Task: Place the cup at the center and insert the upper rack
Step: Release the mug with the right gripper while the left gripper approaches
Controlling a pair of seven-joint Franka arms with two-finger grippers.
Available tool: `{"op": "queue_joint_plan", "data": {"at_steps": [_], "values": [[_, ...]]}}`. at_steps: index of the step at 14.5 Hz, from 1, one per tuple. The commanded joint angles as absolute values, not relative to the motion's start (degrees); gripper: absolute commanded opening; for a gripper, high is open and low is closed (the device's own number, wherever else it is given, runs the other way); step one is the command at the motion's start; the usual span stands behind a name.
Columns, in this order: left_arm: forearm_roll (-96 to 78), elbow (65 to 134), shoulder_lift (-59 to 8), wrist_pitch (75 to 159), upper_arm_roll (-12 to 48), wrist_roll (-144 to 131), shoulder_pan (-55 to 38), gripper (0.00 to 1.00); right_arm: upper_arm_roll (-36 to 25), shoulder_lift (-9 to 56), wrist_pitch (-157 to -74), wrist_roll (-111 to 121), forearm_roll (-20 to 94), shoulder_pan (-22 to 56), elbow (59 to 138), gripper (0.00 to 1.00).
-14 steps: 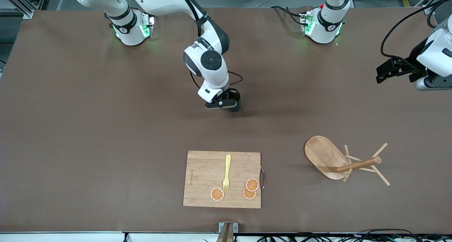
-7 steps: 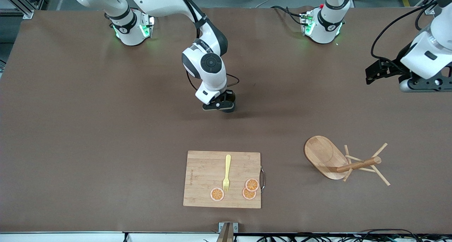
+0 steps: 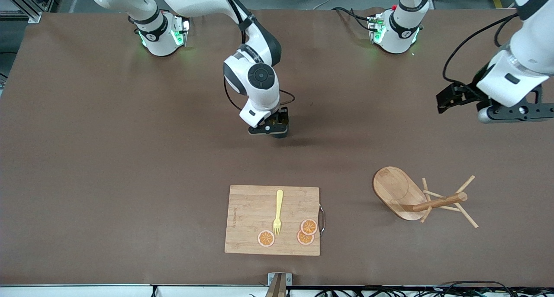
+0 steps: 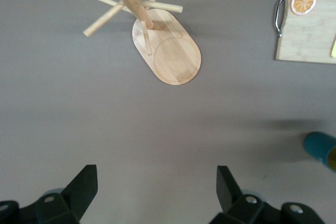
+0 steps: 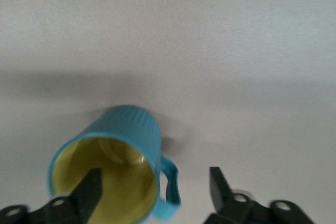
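The teal cup (image 5: 115, 166) with its yellow inside stands upright on the brown table near the middle. My right gripper (image 3: 269, 129) hangs right over it and hides most of it in the front view. Its jaws (image 5: 155, 174) are open: one finger is over the cup's mouth, the other is outside the handle, and neither grips it. The cup also shows in the left wrist view (image 4: 321, 148). The wooden upper rack (image 3: 407, 195) stands upright on its base nearer the front camera, toward the left arm's end. My left gripper (image 3: 510, 114) is open and empty in the air, over bare table (image 4: 156, 174), with the rack (image 4: 168, 51) ahead of it.
A bamboo cutting board (image 3: 272, 219) lies near the table's front edge, with a yellow fork (image 3: 278, 212) and three orange slices (image 3: 306, 232) on it. Its metal handle faces the rack. The board's corner shows in the left wrist view (image 4: 310, 30).
My left gripper has come in from the table's end toward the middle and lower over the table. My right gripper has shifted slightly over the cup, which now shows less beneath it.
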State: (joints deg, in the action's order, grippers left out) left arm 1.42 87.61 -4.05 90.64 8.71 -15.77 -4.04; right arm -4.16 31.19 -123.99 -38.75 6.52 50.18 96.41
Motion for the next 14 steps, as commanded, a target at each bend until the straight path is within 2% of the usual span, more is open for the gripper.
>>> {"op": "queue_joint_plan", "data": {"at_steps": [1, 5, 9, 14], "values": [[1.58, 87.45, -5.09, 92.02, 9.84, -25.81, -7.37, 1.00, -3.96, 24.71, -119.10, -36.58, 5.54, 48.09, 97.29, 1.00], [4.12, 87.54, -6.59, 93.95, 10.37, -39.60, -16.41, 1.00, -4.04, 19.61, -113.21, -29.56, 5.36, 38.96, 97.21, 1.00], [10.10, 87.28, -10.80, 97.02, 10.37, -57.70, -27.31, 1.00, -4.04, 15.30, -107.15, -6.98, 5.54, 23.86, 96.68, 1.00], [15.54, 86.48, -18.44, 104.06, 10.37, -80.12, -36.89, 1.00, -4.04, 14.68, -97.49, 0.79, 5.01, 8.12, 90.11, 1.00]]}}
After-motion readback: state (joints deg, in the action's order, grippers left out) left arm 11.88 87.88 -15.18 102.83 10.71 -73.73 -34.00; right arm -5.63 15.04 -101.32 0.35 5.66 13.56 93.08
